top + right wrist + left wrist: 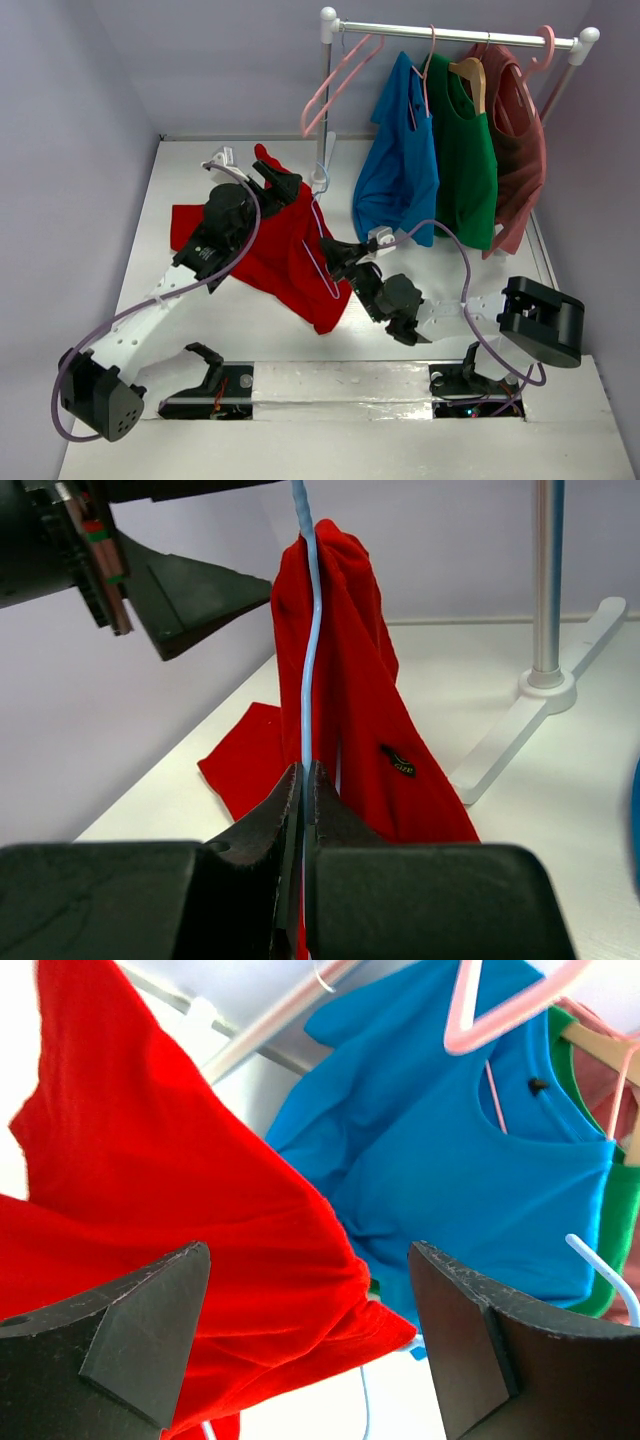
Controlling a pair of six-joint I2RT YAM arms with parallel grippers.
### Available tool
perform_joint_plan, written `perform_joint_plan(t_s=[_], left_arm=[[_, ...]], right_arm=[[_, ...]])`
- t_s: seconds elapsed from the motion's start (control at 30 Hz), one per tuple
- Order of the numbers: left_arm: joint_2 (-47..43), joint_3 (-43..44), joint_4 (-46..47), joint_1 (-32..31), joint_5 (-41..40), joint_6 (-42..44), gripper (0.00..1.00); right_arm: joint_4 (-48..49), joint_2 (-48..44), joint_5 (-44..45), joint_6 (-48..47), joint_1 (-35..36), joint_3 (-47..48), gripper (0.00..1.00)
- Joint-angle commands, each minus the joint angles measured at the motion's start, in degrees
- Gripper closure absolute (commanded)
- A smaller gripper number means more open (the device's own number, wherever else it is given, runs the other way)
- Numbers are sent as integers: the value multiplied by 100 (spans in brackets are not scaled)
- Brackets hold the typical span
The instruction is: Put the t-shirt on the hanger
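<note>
Nearest, the right gripper [305,780] is clamped tight on the hanger [308,630], pinching its thin light-blue wire, which rises straight up out of the jaws. The t-shirt [350,680] is draped over that wire. One long fold hangs down beside it, and the remainder trails to the left and lies on the table [260,330]. Whether the wire passes through the neck opening cannot be told.

Beyond, the left gripper [280,185] stands at the raised upper edge of the red cloth. Its fingers [140,1330] are spread wide with nothing gripped, and the fabric hangs just past their tips.

Assessment: the shirt is light, soft and limp. It will likely sag and slide along the smooth wire unless supported. The best purchase is judged to be at a doubled edge, the collar or a shoulder seam. The hanger looks thin and may swivel, as it is pinched at a single point.

Farthest back, the rack [450,32] carries a blue shirt [400,170] and other garments, well apart from the work.
</note>
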Motion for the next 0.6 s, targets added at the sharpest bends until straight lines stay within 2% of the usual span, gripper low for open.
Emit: perform_joint_plan(t_s=[0.0, 0.23, 0.53, 0.57], left_arm=[[12, 35, 587, 83, 419, -145, 23], [425, -104, 947, 84, 929, -268, 24], [391, -720, 1623, 84, 833, -637, 43], [365, -825, 1702, 84, 816, -664, 51]], right_arm=[[1353, -172, -51, -134, 74, 41, 100], [1186, -14, -130, -143, 127, 243, 100], [843, 267, -217, -249, 127, 595, 100], [808, 293, -226, -249, 127, 621, 100]])
